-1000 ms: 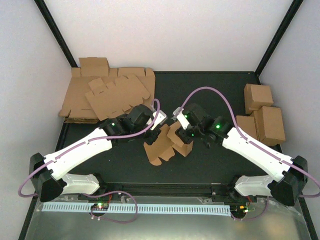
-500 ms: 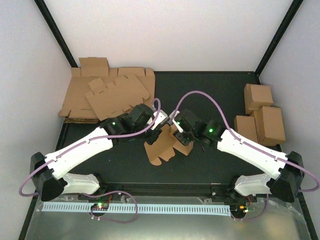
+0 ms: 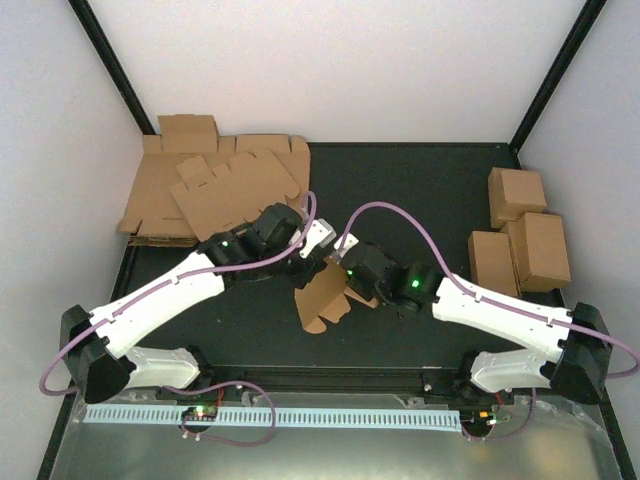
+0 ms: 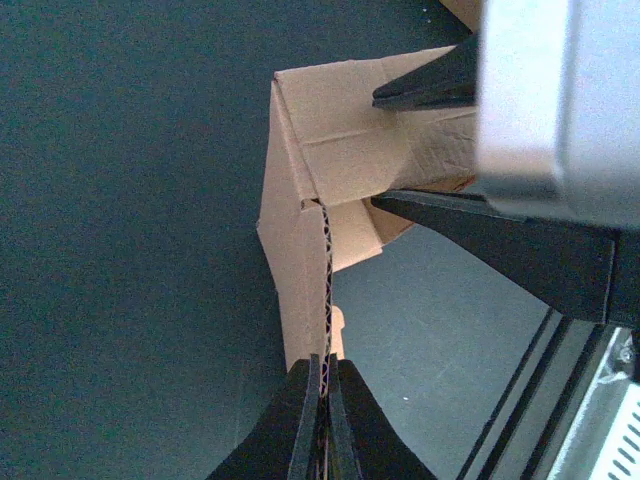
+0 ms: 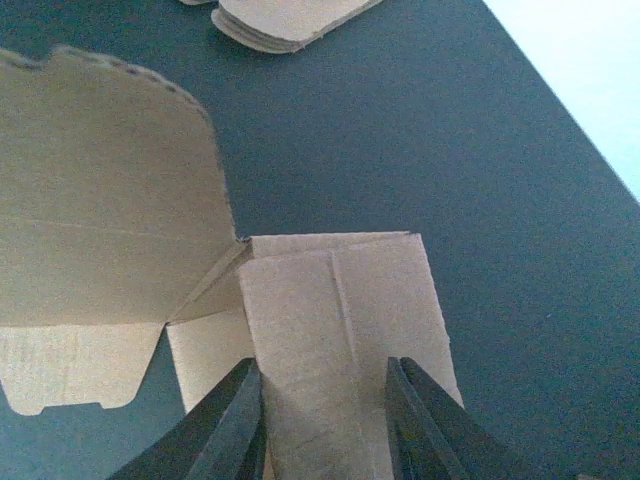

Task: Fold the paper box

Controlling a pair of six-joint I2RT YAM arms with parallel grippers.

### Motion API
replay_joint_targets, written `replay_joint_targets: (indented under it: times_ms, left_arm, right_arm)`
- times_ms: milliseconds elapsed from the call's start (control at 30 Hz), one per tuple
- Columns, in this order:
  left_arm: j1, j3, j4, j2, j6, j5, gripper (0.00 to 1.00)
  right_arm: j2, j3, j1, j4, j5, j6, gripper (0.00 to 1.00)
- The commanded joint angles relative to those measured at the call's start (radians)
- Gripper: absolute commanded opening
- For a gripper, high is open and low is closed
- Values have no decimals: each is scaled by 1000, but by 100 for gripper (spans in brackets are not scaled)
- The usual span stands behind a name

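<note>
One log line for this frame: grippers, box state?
left gripper shut on paper box edge | right gripper open over its flap | box partly folded | cardboard stack back-left, folded boxes right

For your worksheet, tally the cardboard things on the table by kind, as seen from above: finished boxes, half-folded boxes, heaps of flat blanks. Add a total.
Finished boxes: 3
Half-folded box: 1
Heap of flat blanks: 1
Total: 5
</note>
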State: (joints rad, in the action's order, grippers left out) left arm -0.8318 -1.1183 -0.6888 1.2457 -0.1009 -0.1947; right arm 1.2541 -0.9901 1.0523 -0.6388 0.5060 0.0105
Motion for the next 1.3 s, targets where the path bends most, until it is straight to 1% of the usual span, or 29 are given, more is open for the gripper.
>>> replay_joint_targets:
  times_ms: [0,233,433,533,667,733,900,1000,1200,1267]
  left_arm:
    - [26,-68,54,-19,-19,-138,3]
    - [68,-125,39,-18,-79,-288,4]
    - [129,-197,24,-18,-159,-439,6]
    - [167,-236,2,3,-199,-508,6]
    - [211,-288,-61,29,-242,-597,5]
    - [224,-295,-91,64,-266,-635,5]
    - [238,-295,-190,105,-275,-688,2]
    - [239,-265,-161,90,-304,-691,2]
    - [244,-244,-109,65,-349,-692,2]
    - [246,-236,-102,70,-357,-717,1]
  right_arm:
    - [7,49,26,-2,66,-1,31]
    - [23,48,51,0,124,-1,24]
    - [-29,57,57,31,104,13,23]
    - [-45,57,56,35,91,15,27]
    - [-72,54,57,52,15,7,29]
    - [-74,48,56,59,2,-9,32]
    - [-116,107,57,164,12,-11,36]
    - [-132,123,57,199,14,-5,45]
    - [-83,102,59,151,60,-3,46]
    - [-78,108,70,159,97,0,45]
